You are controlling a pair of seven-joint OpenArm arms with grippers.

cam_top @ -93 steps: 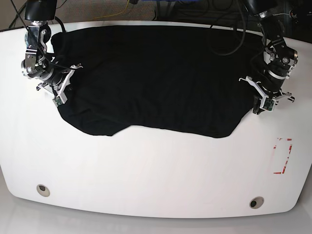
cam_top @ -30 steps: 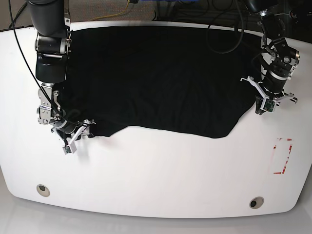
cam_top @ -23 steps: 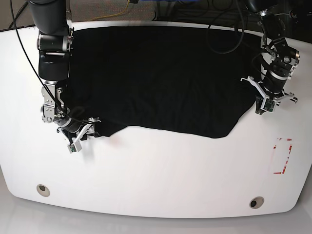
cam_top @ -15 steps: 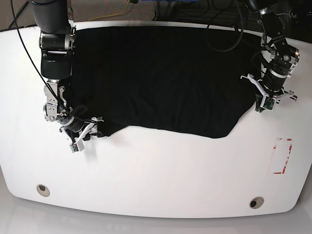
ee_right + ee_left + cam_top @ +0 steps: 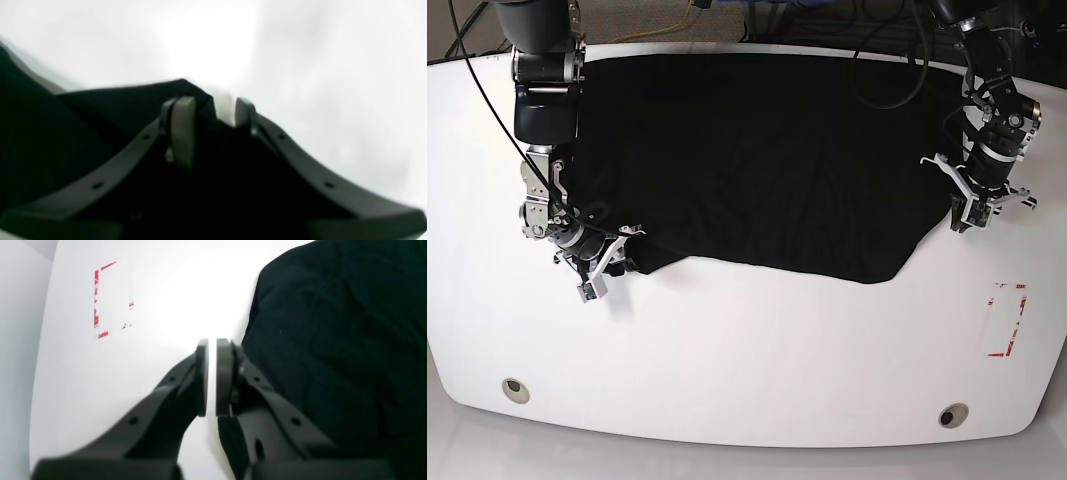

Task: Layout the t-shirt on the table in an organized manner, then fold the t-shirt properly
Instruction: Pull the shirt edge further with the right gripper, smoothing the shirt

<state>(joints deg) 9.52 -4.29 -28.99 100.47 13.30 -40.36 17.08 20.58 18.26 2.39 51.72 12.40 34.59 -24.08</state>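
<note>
Base view: shirt lies spread on the table. Right claw straddles its hem, half open. Left claw, closed and empty, sits beside the shirt.

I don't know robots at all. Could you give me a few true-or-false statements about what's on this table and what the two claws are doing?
1. The shirt is black. True.
2. The shirt is neatly folded into a small square. False: it lies spread out, its near edge uneven.
3. The left claw is shut, beside the shirt's edge. True.
4. The red outline lies under the shirt. False: it sits on bare table, apart from the cloth.
5. The right claw has cloth between its fingers. True.
</note>
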